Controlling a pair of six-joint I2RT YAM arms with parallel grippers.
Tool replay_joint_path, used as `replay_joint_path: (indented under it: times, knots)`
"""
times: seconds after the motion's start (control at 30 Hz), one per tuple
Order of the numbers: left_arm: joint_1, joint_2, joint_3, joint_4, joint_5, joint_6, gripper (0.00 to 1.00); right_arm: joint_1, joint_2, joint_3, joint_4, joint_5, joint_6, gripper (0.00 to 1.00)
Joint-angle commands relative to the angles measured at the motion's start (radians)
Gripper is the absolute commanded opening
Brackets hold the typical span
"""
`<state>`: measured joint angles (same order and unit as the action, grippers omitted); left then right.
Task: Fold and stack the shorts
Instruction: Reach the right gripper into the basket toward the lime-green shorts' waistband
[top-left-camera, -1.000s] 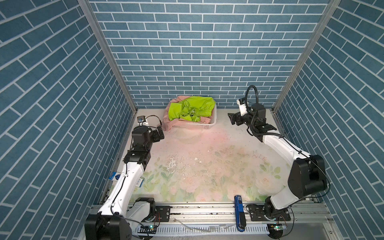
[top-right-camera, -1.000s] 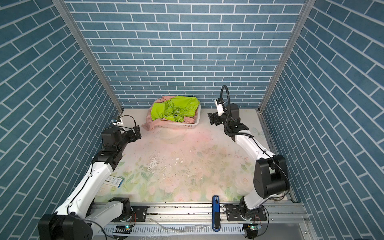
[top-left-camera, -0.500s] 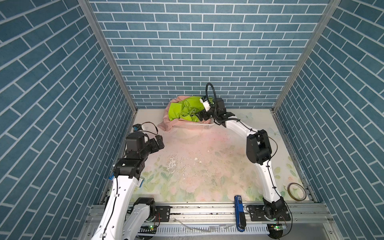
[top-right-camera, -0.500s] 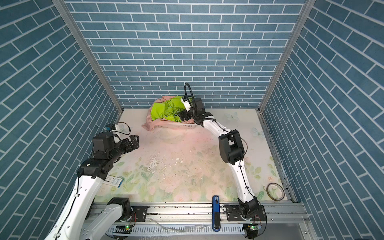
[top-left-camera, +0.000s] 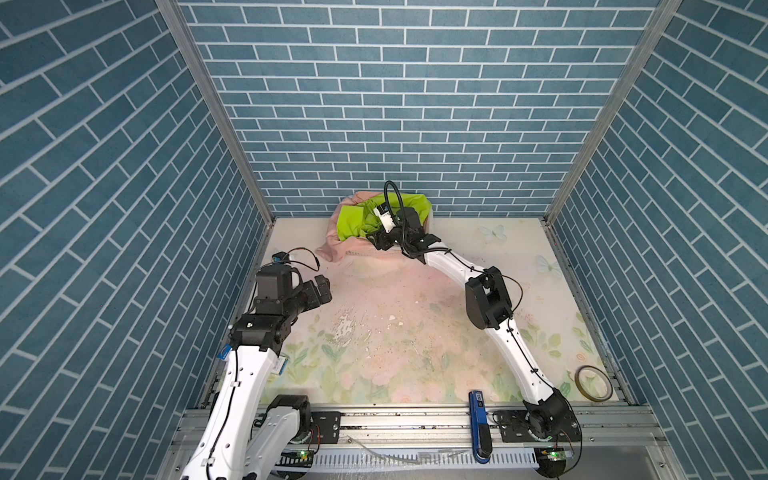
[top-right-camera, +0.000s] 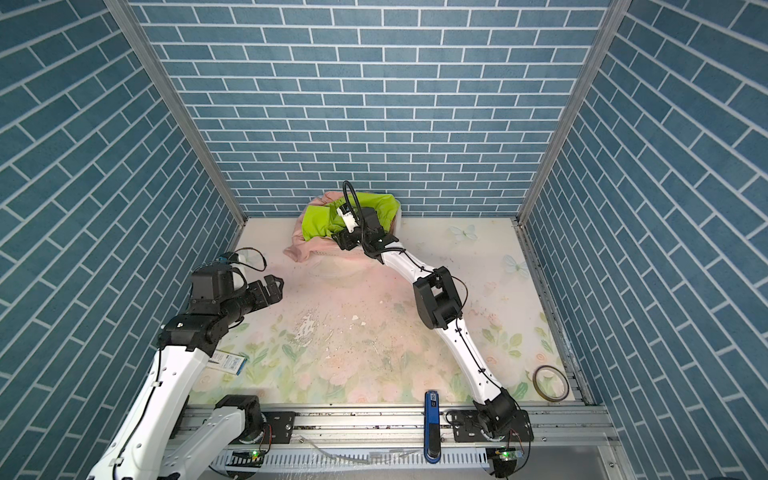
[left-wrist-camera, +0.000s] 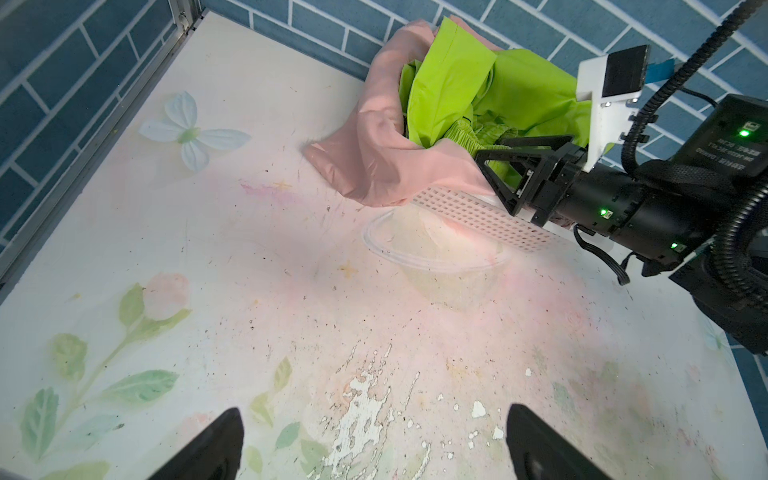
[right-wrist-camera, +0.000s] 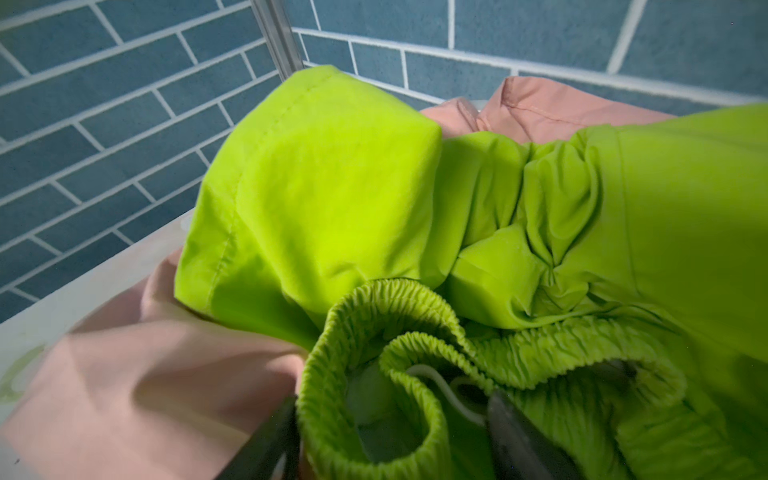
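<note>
Two pairs are lying crumpled in the white perforated basket (left-wrist-camera: 478, 216), lime-green shorts (top-left-camera: 351, 218) over pink shorts (top-left-camera: 328, 249). Right gripper (right-wrist-camera: 392, 399) is straddling the lime waistband (right-wrist-camera: 415, 299), clamp unclear; left gripper (left-wrist-camera: 376, 411) is hovering wide open. Light, limp, probably slick: grab the gathered elastic.

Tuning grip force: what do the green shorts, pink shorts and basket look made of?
Green shorts: likely thin woven synthetic, smooth matte; stitched hem, gathered elastic waistband. Pink shorts: similar light fabric, soft drape folds. Basket: rigid white plastic, apparently; perforated grid wall.
</note>
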<state>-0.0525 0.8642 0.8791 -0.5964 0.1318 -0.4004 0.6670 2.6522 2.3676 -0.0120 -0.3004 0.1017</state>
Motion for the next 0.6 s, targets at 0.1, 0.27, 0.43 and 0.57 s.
replay_joint_path:
  times: [0.1, 0.27, 0.43, 0.57]
  knots:
    - [-0.005, -0.018, -0.009, -0.02, 0.017, 0.002, 1.0, -0.006, 0.021, 0.029, 0.033, 0.01, 0.057, 0.31]
    - [-0.004, -0.016, -0.014, -0.018, 0.02, 0.005, 1.0, -0.003, -0.044, -0.003, 0.036, 0.01, 0.061, 0.14]
    - [-0.004, 0.0, -0.006, -0.003, 0.06, 0.017, 1.0, -0.001, -0.104, 0.022, 0.002, 0.031, 0.041, 0.0]
    - [-0.004, 0.015, -0.006, 0.015, 0.09, 0.024, 1.0, 0.0, -0.114, 0.102, -0.062, 0.004, 0.012, 0.02]
